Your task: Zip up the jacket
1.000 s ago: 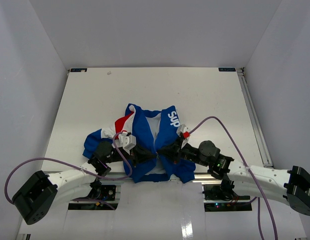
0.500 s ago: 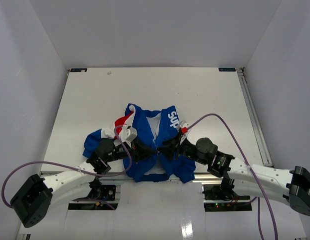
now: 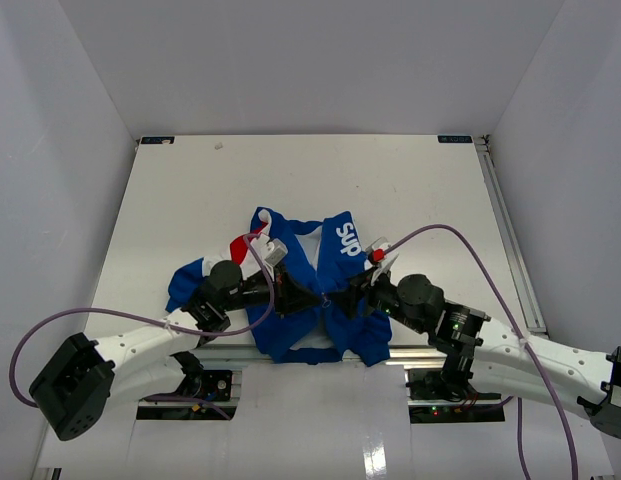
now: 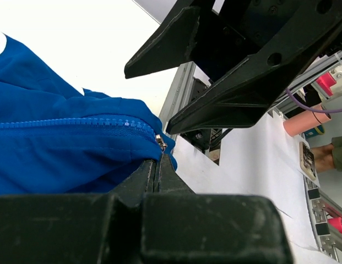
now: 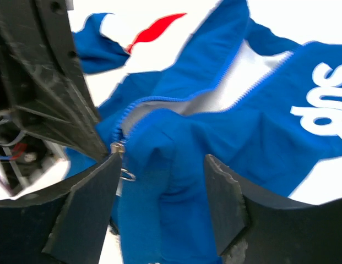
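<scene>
Watching from the top view: one jacket [image 3: 300, 335] lies on the white surface [image 3: 390, 190], toward 6 o'clock, close to the near edge and between the two arms. Its collar points to 12 o'clock and its hem to 6.

Counts:
- one jacket
- one zipper slider [image 4: 159, 143]
- two arms
- two purple cables [image 3: 460, 240], one trailing from each arm

On the jacket I see one red panel [image 3: 242, 243] at about 10 o'clock. White "Sup" lettering [image 3: 347, 236] sits at 1 o'clock, and white lining [image 3: 308, 248] shows in the open front.

The left arm comes in from 8 o'clock. The left fingers [image 4: 157, 170] are pressed fully together, and blue fabric at the bottom hem is pinched between their tips. The slider sits just above that pinch, touching the fabric edge. A single row of zipper teeth [image 4: 71, 124] leads off toward 9 o'clock in the left wrist view.

The right arm comes in from 4 o'clock. The right fingers [image 3: 340, 298] stand wide apart and hold nothing, with jacket fabric lying in the gap beneath them. In the right wrist view a small metal pull ring [image 5: 125, 174] hangs just beside the finger on the 9 o'clock side. I cannot tell whether the two touch.

In that same view the two zipper tracks meet only near the slider. Toward 1 o'clock they spread apart, with lining showing between them.
</scene>
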Controlling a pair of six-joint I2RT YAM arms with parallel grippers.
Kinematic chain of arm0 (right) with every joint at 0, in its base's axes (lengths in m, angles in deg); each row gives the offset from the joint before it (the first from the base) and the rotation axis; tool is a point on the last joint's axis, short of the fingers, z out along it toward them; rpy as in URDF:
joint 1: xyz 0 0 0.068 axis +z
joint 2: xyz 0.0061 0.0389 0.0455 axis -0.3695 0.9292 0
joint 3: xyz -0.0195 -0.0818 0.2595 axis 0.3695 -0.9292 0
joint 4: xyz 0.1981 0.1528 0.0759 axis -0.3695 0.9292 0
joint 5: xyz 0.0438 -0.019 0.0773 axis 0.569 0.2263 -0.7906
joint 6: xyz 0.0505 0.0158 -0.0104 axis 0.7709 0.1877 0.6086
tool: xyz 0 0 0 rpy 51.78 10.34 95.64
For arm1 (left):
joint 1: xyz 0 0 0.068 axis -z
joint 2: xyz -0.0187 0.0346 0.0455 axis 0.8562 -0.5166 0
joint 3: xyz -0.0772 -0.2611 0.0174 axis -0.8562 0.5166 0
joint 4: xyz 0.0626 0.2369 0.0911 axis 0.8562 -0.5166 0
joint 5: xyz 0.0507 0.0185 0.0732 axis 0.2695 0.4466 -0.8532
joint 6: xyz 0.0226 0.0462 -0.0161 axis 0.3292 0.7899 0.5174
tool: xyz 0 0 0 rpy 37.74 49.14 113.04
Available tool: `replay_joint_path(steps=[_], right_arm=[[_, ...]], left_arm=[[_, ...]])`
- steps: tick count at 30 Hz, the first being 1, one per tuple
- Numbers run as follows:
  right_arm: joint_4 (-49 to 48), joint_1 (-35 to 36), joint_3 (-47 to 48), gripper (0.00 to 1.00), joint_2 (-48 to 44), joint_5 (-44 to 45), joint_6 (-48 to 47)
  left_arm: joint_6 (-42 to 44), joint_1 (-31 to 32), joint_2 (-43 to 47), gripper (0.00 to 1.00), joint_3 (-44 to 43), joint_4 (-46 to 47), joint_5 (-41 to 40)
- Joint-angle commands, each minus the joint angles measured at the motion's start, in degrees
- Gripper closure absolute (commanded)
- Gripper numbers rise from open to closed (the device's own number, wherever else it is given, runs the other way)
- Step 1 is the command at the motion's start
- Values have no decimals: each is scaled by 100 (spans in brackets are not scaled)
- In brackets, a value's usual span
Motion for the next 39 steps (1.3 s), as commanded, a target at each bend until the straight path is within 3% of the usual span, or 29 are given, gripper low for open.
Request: replay_joint_path(steps=[1,7,15,21,26,39], right_arm=[[600,249,440,31,72,928,-29],[993,1148,909,34,315,2157,-280],[493,2572,917,35,755,3545,-2021],[-896,2652,-32,33,341,3086,-4295],[-2200,2670,-1008,32,-386,2604,-5324],[-4297,2674,-1398,39,751,2270,-6548]], left_arm=[[-346,-116,-121,100,-254,-58,225],[-522,-179,-296,100,-341,-102,268],[-940,-391,-414,100,-407,-258,323],[-1167,-642,-386,100,-345,-221,615],[-1268,-776,-377,100,-290,-104,768],[-1339,-866,-316,100,-218,-67,844]])
